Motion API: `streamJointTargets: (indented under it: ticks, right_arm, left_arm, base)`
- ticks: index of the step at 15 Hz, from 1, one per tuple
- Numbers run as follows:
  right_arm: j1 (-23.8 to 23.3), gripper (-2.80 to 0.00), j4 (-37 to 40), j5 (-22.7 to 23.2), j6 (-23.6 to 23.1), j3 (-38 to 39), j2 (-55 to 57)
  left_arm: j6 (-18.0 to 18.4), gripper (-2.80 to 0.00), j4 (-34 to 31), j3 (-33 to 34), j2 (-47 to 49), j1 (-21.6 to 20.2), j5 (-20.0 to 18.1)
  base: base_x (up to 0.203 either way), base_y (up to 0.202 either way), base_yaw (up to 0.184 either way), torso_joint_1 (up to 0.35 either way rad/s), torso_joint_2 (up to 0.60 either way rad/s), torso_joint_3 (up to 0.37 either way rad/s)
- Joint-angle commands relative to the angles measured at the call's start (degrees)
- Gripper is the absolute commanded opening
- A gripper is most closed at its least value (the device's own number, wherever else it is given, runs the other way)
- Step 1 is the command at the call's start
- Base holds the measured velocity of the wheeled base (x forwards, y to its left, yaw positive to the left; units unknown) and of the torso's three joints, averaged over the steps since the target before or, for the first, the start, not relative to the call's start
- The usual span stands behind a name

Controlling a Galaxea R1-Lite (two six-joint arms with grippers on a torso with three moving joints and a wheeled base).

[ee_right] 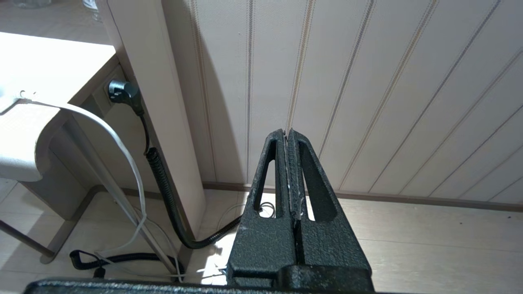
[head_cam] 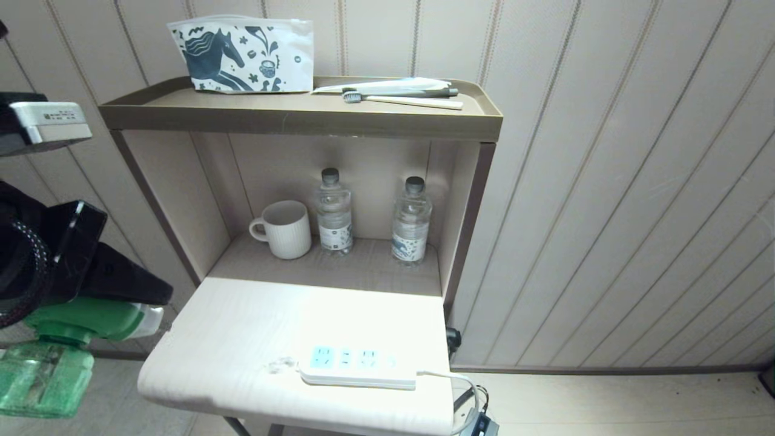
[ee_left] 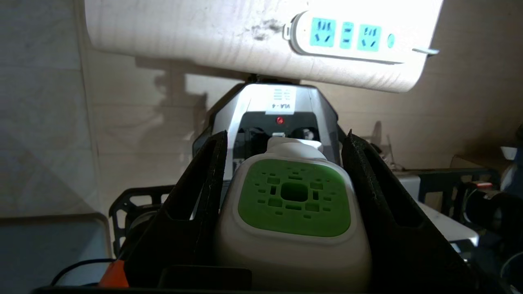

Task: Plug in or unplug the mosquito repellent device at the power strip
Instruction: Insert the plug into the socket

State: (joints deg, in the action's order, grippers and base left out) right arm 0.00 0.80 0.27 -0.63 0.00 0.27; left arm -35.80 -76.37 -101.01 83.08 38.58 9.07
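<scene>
Left pincer clamped across a load, one finger on each side of it; arm sits low at the left edge of the head view. Right pincer pressed fully together, empty, arm parked low, out of the head view.

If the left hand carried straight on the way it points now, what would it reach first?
Probably the robot's own base, which lies directly beyond the left hand and the mosquito repellent device it grips. The table with the power strip lies farther along; depth is hard to judge.
</scene>
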Motion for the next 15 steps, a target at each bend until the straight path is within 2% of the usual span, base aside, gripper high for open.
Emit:
streamJointTargets:
  ticks: [1,3,5,10,11,14,15]
  right_arm:
    - [0.0,-2.8,0.0,0.1,-0.1,0.0,0.0]
    - [0.0,-2.8,0.1,0.0,0.1,0.0,-0.1]
    - [0.0,-2.8,0.1,0.1,0.1,0.0,-0.1]
    - [0.0,-2.8,0.1,0.1,0.1,0.0,-0.1]
    - [0.0,-2.8,0.1,0.1,0.1,0.0,-0.1]
    - [0.0,-2.8,0.1,0.1,0.1,0.0,-0.1]
    - [0.0,-2.8,0.1,0.1,0.1,0.0,-0.1]
  left_arm:
    - [-0.2,-2.8,0.3,3.8,-0.3,0.0,0.1]
    - [-0.4,-2.8,4.4,6.5,0.4,0.0,0.0]
    - [-2.6,-2.8,7.1,7.6,1.9,0.1,0.0]
    - [-6.5,-2.8,7.6,7.0,5.4,1.1,-0.8]
    - [-6.9,-2.8,7.2,6.7,6.0,1.6,-0.8]
    - [-10.7,-2.8,5.4,4.3,11.6,7.5,-0.2]
    - [-11.1,-2.8,5.1,4.0,11.8,7.7,0.1]
  base:
    - [0.0,0.0,0.0,0.032,-0.06,-0.036]
    - [0.0,0.0,0.0,0.015,-0.03,-0.01]
    - [0.0,0.0,0.0,0.0,0.0,0.0]
    - [0.0,0.0,0.0,0.0,0.0,0.0]
    - [0.0,0.0,0.0,0.0,0.0,0.0]
    - [0.0,0.0,0.0,0.0,0.0,0.0]
    - [0.0,0.0,0.0,0.0,0.0,0.0]
